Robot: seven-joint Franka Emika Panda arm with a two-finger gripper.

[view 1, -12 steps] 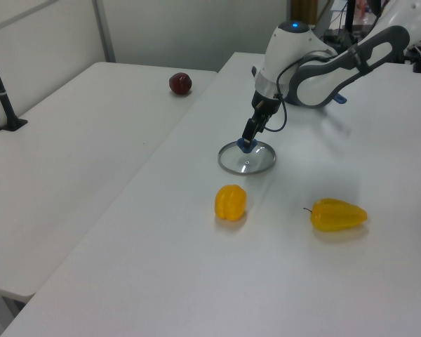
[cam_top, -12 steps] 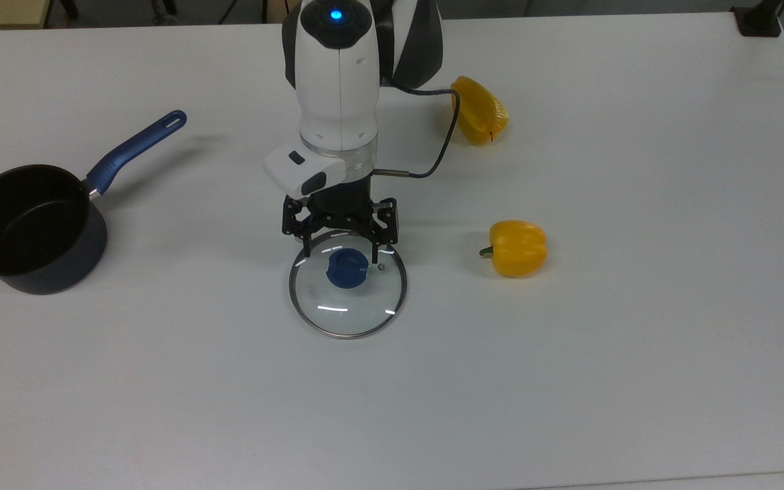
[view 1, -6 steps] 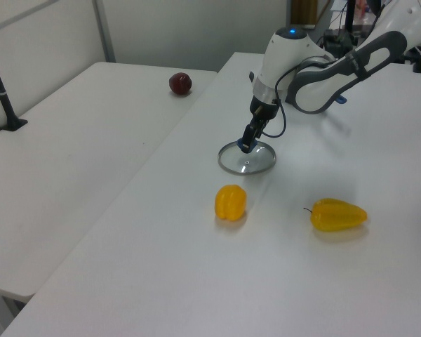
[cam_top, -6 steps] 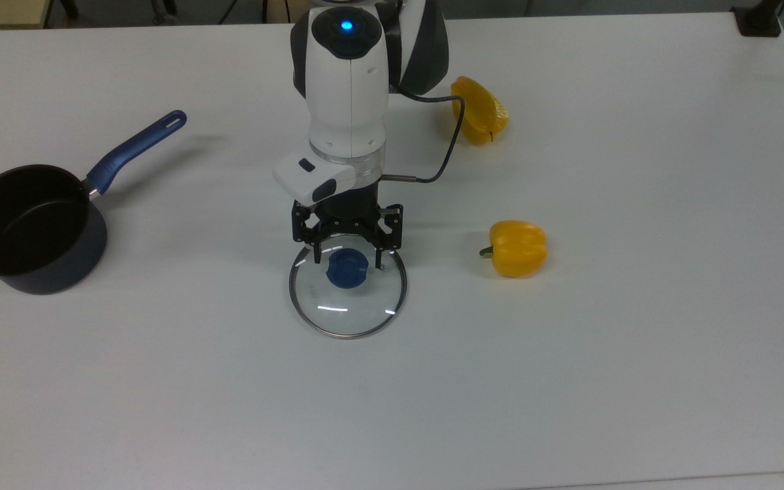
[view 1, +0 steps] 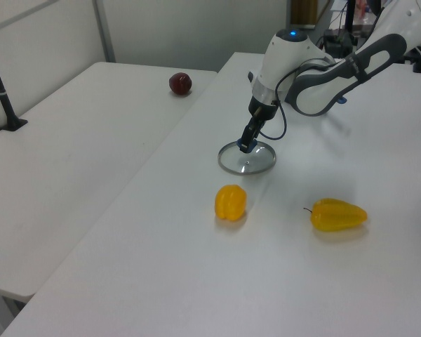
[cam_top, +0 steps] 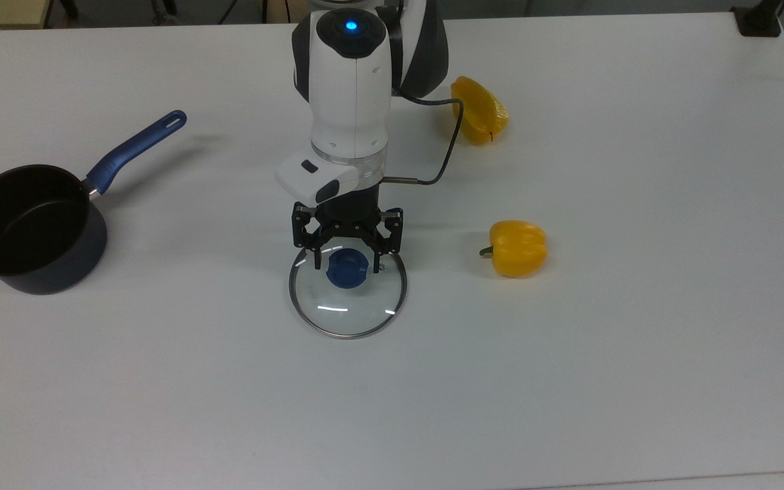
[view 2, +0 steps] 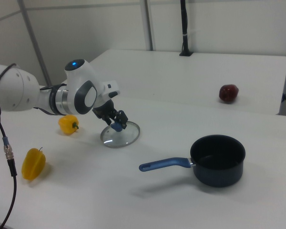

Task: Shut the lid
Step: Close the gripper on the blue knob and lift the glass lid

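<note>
The round glass lid [cam_top: 348,307] with a metal rim lies flat on the white table [cam_top: 569,381], its blue knob [cam_top: 346,270] at the centre. My gripper [cam_top: 347,261] points down over it, open, with one finger on each side of the knob. In the left view the gripper [view 1: 245,145] reaches the lid [view 1: 257,163] at its far edge. The right view has the gripper [view 2: 117,125] low over the lid [view 2: 122,138]. An open dark saucepan [cam_top: 24,228] with a blue handle stands far at the top view's left, well apart from the lid.
Two yellow peppers lie on the top view's right: one [cam_top: 518,247] near the lid, one [cam_top: 479,110] beside the arm. A cable loops from the wrist. A red apple [view 2: 228,92] rests on a neighbouring table. The saucepan [view 2: 217,160] stands alone in the right view.
The arm has shifted a little to the top view's right and the open fingers have come down around the blue knob. The lid and pan have not moved.
</note>
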